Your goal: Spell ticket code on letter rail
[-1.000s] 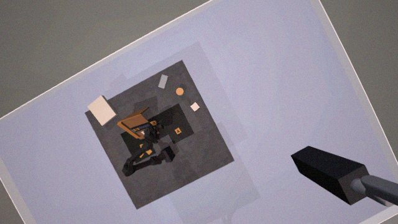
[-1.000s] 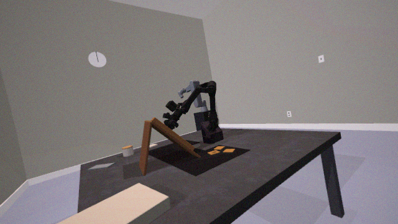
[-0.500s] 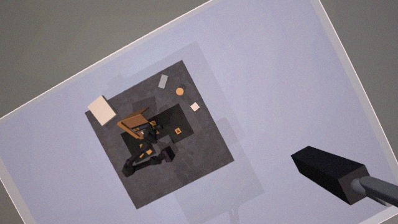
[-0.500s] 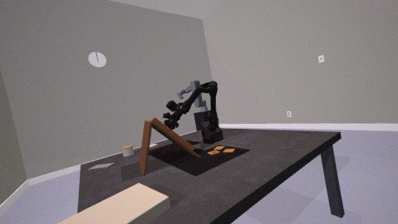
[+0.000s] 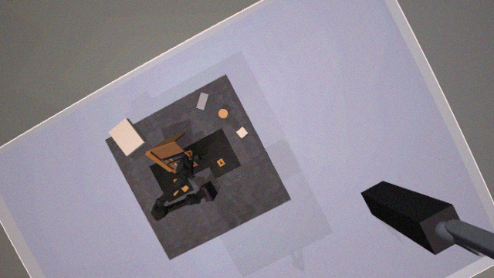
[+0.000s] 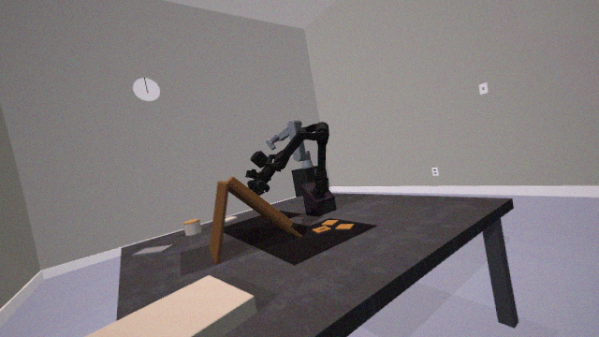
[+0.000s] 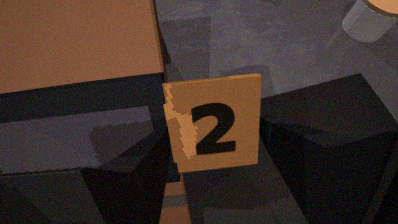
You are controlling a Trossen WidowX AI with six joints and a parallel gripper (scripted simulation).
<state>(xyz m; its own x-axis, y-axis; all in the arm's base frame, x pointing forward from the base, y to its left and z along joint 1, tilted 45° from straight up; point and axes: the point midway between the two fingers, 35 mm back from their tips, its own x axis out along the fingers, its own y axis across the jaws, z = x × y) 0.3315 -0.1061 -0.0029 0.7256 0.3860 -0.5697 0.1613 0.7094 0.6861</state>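
In the wrist view my gripper (image 7: 213, 127) (image 6: 257, 187) is shut on the orange tile marked 2 (image 7: 247, 100) (image 5: 189, 154), upright in view. The tilted brown board (image 7: 75, 40) (image 5: 166, 148) (image 6: 262, 206) stands to the left. The tile's left edge meets the right end of the board's dark rail (image 7: 100, 95) in view; whether they touch or the tile is in the rail, I cannot tell. An orange tile (image 5: 169, 160) shows on the rail, its letter unreadable. Loose tiles (image 5: 185, 188) (image 6: 344, 227) lie near the arm base; a tile marked A (image 5: 221, 162) lies apart. No code is readable.
A lidded cup (image 5: 223, 113) (image 6: 192, 227) (image 7: 367, 22), a grey card (image 5: 202, 101) (image 6: 153, 250) and a pale square (image 5: 241, 132) stand or lie beyond the dark mat (image 5: 214, 143) (image 6: 295, 255). A large pale box (image 5: 126, 137) (image 6: 187, 304) sits at the counter's edge, near the board.
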